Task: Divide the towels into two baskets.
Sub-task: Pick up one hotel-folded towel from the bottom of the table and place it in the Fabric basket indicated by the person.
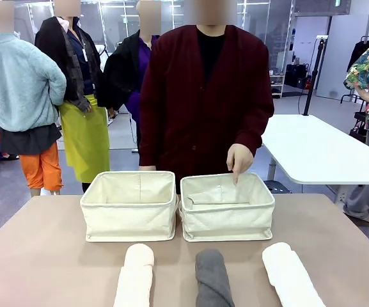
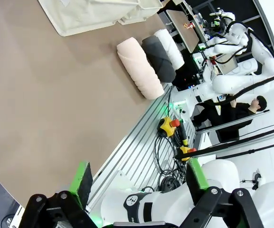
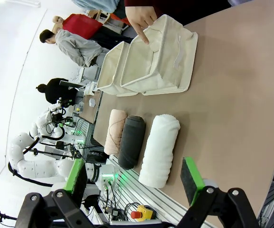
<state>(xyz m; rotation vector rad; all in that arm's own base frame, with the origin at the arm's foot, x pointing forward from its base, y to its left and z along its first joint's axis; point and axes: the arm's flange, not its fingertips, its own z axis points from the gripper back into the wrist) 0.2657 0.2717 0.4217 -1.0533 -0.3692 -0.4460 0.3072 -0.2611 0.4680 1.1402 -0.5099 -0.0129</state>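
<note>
Two cream canvas baskets stand side by side mid-table, the left basket (image 1: pixel 130 220) and the right basket (image 1: pixel 227 220). A person's hand (image 1: pixel 238 160) points a finger down into the right one. Three rolled towels lie in a row near my edge: cream (image 1: pixel 135 276), dark grey (image 1: pixel 213 278) and white (image 1: pixel 291 275). My left gripper (image 2: pixel 139 166) hangs open and empty off the table's side, far from the cream towel (image 2: pixel 139 66). My right gripper (image 3: pixel 133 164) is open and empty, held high and back from the white towel (image 3: pixel 159 149); the grey towel (image 3: pixel 131 141) lies beside it.
The person in a dark red cardigan stands right behind the baskets. Bare brown tabletop (image 1: pixel 43 256) spreads left and right of the towels. An aluminium rail with cables and an emergency-stop button (image 2: pixel 167 126) runs along my edge. A white table (image 1: pixel 318 150) stands at the back right.
</note>
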